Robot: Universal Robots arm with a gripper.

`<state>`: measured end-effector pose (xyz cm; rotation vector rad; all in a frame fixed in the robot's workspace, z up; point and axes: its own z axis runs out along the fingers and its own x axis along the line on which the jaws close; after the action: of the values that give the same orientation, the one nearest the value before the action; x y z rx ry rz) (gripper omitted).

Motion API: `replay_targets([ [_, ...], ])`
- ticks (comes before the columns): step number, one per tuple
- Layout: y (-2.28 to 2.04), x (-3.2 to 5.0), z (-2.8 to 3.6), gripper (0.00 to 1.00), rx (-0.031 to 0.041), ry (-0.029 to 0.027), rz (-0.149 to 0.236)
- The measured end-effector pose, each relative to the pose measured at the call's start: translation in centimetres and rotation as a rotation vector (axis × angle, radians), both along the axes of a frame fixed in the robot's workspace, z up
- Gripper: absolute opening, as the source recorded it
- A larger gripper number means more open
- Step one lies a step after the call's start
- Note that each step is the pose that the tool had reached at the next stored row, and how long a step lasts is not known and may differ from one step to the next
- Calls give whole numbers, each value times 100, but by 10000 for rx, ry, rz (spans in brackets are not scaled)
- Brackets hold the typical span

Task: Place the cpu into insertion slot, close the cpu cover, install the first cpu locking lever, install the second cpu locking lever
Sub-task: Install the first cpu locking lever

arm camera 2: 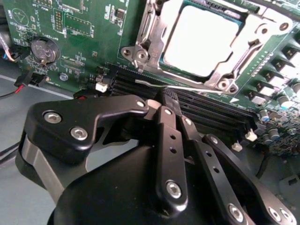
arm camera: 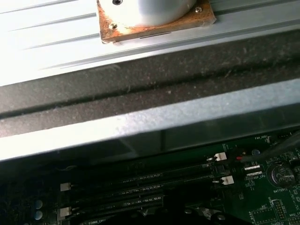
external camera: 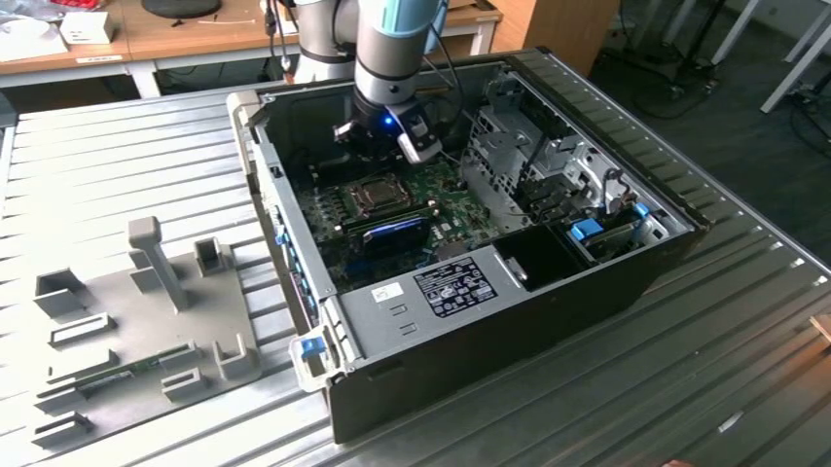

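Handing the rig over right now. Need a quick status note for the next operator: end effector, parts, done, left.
End effector: shut, inside the open case, tip close to the silvery locking lever that lies between the socket and the memory slots.
cpu: seated in the insertion slot, with the cpu cover down over it.
Done: cpu placed, cover closed.
Left: the levers; cannot tell whether either is latched.

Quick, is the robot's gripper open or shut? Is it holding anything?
Gripper: shut, with nothing visibly held.
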<state>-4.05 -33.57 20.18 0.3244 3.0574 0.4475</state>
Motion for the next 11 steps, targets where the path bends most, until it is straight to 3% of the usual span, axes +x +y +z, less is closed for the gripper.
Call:
replay_targets([
  [11, -31, 0, -17, 10, -3, -3, 0],
])
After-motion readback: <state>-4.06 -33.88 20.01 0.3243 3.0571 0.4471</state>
